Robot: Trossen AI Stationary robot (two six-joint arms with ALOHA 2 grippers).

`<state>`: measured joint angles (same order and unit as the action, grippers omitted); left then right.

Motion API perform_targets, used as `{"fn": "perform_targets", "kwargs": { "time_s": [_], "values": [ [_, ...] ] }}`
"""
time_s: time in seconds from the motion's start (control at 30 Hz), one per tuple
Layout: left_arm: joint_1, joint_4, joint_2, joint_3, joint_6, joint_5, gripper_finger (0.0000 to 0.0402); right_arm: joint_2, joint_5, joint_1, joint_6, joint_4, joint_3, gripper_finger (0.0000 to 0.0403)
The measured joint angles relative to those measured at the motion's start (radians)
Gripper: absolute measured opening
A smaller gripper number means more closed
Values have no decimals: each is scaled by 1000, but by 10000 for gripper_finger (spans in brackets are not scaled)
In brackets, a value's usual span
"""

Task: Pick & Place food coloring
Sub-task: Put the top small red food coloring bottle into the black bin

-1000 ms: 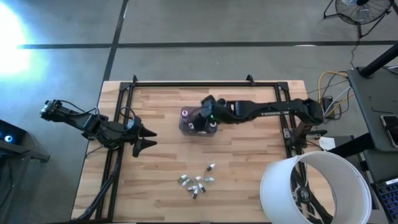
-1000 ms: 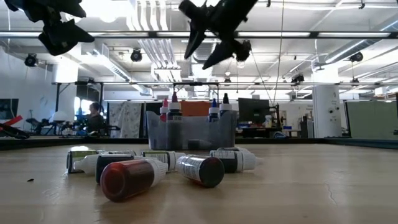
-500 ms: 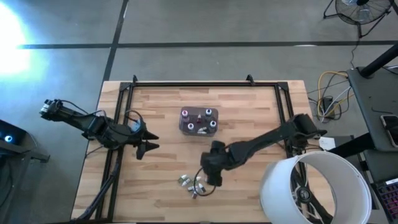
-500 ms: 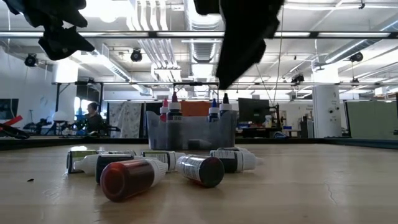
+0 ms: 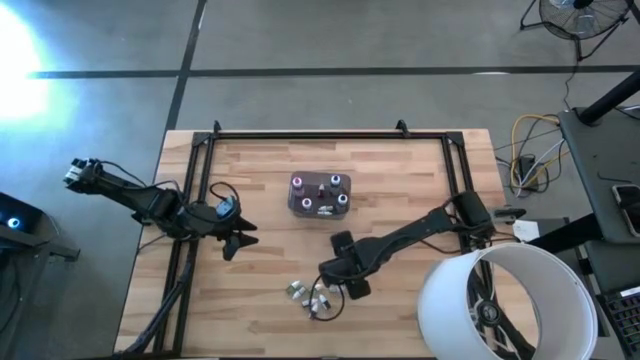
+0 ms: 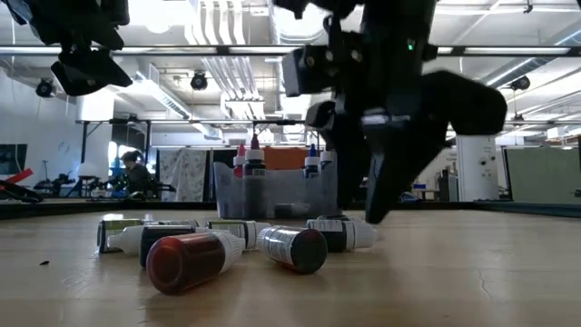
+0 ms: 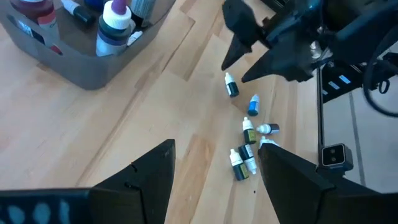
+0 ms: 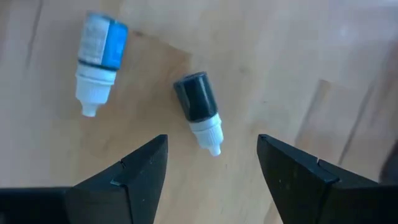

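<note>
I see the loose food coloring bottles (image 5: 314,293) lying on their sides in a small cluster near the front edge of the wooden table (image 5: 400,190), with a few more standing upright in the grey tub (image 5: 319,195) farther back. My right gripper (image 5: 338,268) hangs just above that cluster, fingers spread wide and empty, a dark bottle with a white cap (image 8: 199,109) and a blue one (image 8: 99,56) below it. My left gripper (image 5: 240,237) waits over the table's left side, jaws apart, holding nothing.

Loose bottles (image 5: 315,294) on the table: too small in the high view to count or tell colours. Grey tub (image 7: 74,56) cut off by the left wrist view's edge.
</note>
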<state>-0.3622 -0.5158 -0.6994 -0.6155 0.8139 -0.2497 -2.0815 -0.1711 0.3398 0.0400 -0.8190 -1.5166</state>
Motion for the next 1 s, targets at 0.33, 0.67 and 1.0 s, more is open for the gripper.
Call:
{"fn": "perform_targets", "kwargs": {
  "time_s": [0.33,0.67,1.0],
  "values": [
    [0,0,0,0,-20,-13,206,-42,138,-53,-10,18,0,198],
    [0,0,0,0,-14,-14,206,-46,180,-99,10,39,-3,87],
    [0,0,0,0,-7,-14,206,-12,83,-145,294,39,-138,11]
  ]
}}
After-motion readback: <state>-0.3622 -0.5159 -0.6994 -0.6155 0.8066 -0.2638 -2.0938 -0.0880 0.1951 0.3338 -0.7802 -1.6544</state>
